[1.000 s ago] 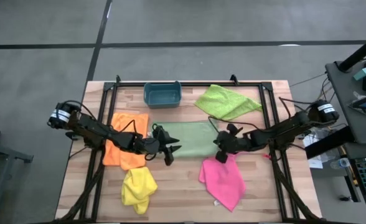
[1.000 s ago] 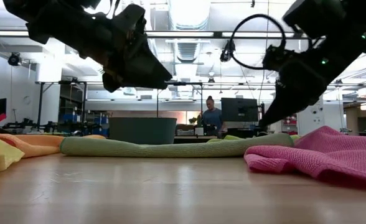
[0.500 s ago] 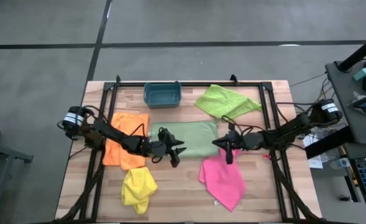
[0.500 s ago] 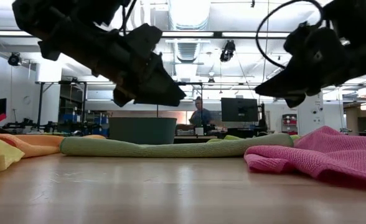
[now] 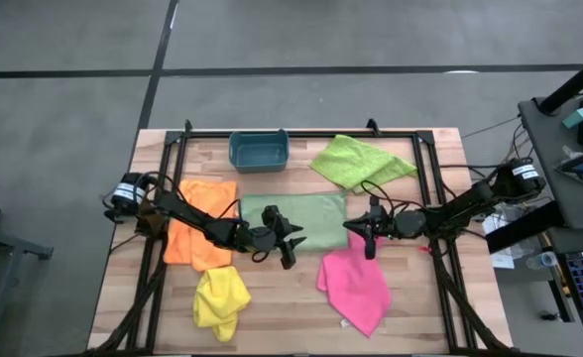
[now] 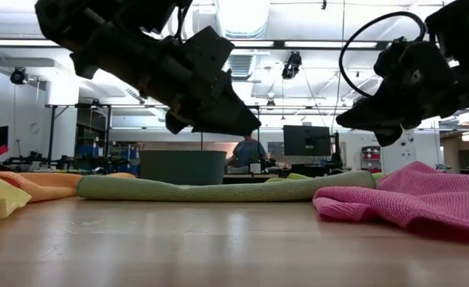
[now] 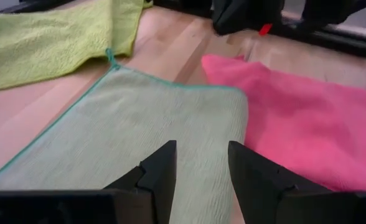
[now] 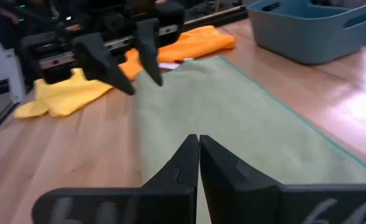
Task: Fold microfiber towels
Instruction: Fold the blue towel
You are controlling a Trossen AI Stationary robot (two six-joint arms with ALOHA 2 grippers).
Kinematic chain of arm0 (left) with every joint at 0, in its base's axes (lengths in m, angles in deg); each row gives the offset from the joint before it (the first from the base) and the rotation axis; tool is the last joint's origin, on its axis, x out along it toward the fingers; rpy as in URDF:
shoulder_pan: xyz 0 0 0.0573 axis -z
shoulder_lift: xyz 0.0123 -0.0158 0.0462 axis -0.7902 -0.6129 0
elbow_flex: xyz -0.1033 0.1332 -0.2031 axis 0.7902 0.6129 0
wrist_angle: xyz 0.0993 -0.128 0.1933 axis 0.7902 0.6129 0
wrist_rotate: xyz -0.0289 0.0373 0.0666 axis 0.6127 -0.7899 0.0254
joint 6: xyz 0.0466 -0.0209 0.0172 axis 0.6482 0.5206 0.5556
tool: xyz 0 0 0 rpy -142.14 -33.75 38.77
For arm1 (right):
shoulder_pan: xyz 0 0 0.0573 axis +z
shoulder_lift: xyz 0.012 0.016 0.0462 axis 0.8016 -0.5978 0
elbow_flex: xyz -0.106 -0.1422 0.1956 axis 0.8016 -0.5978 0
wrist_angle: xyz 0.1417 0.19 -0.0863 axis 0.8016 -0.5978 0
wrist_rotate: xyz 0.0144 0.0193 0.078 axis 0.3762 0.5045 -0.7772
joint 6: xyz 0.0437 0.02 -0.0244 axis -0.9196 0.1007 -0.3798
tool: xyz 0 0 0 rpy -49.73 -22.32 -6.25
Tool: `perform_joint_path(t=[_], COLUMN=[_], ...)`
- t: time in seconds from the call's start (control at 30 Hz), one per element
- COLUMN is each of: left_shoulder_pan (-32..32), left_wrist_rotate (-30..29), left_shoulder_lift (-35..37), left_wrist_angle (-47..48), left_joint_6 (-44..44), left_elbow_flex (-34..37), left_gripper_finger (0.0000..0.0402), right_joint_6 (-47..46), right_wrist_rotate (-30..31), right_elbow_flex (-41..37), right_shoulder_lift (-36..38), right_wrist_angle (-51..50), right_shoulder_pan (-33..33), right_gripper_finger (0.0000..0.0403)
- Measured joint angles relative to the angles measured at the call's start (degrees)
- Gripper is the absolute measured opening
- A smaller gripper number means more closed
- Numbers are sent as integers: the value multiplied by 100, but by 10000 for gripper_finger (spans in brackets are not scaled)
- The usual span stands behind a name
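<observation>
The pale mint green towel (image 5: 301,220) lies spread flat in the middle of the bench (image 5: 282,307), already doubled into a rectangle with a soft rolled edge along its near side, as the low view shows. Both arms reach in over that near edge from opposite sides. The left tool (image 5: 290,250) hovers above the towel's near left part with its fingers (image 7: 164,171) spread and nothing between them, placed as if to come down on the near hem. The right tool (image 5: 370,241) hangs just off the towel's near right corner, pressed together and empty, above the far tip of the pink towel (image 5: 356,288).

The other cloths wait around the working space: the orange towel (image 5: 200,223) at the left, the crumpled yellow towel (image 5: 221,300) near left, the lime green towel (image 5: 361,163) far right beside the teal bin (image 5: 259,151). Keeping the centre for one towel likely gives both arms room to fold it.
</observation>
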Motion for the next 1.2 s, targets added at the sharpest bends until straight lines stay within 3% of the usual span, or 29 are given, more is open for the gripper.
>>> perform_joint_path(t=[0.23, 1.2], left_shoulder_pan=[0, -311], left_wrist_rotate=[2, 4], left_shoulder_lift=[-5, -40], left_wrist_angle=[20, 62], left_joint_6=[-2, -50], left_elbow_flex=[33, 184], left_gripper_finger=[129, 129], right_joint_6=[-8, -5], right_wrist_rotate=[302, 310], right_elbow_flex=[7, 79], right_shoulder_lift=[-46, -74], right_wrist_angle=[-99, -135], right_shoulder_pan=[-2, -2], right_gripper_finger=[9, 9])
